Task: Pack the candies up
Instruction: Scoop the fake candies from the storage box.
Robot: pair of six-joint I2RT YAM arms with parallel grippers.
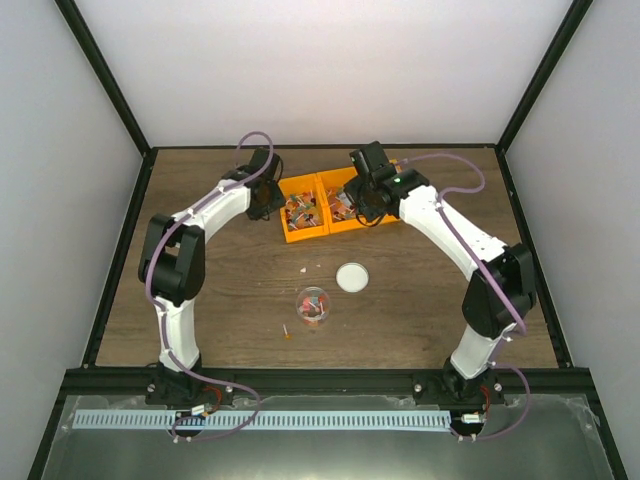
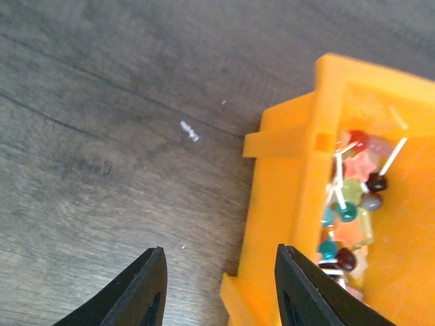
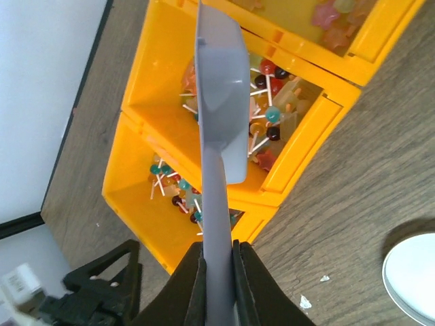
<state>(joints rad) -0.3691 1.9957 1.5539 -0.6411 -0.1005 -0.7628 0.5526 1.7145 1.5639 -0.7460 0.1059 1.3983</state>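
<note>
The candies (image 2: 353, 197) are small lollipop-like sweets in mixed colours, heaped in the orange bin (image 1: 345, 224) at the back of the table. Some also lie in the small clear cup (image 1: 312, 303), and one is on the wood (image 1: 287, 333). My left gripper (image 2: 221, 278) is open at the bin's (image 2: 285, 197) left end, its jaws on either side of the outer wall without gripping it. My right gripper (image 3: 217, 272) is shut on the handle of the grey scoop (image 3: 219, 122), whose bowl hangs over the candies (image 3: 265, 122) in the middle compartment.
A white round lid (image 1: 352, 277) lies to the right of the cup; its edge also shows in the right wrist view (image 3: 414, 278). White crumbs dot the wood. Black frame posts and white walls enclose the table.
</note>
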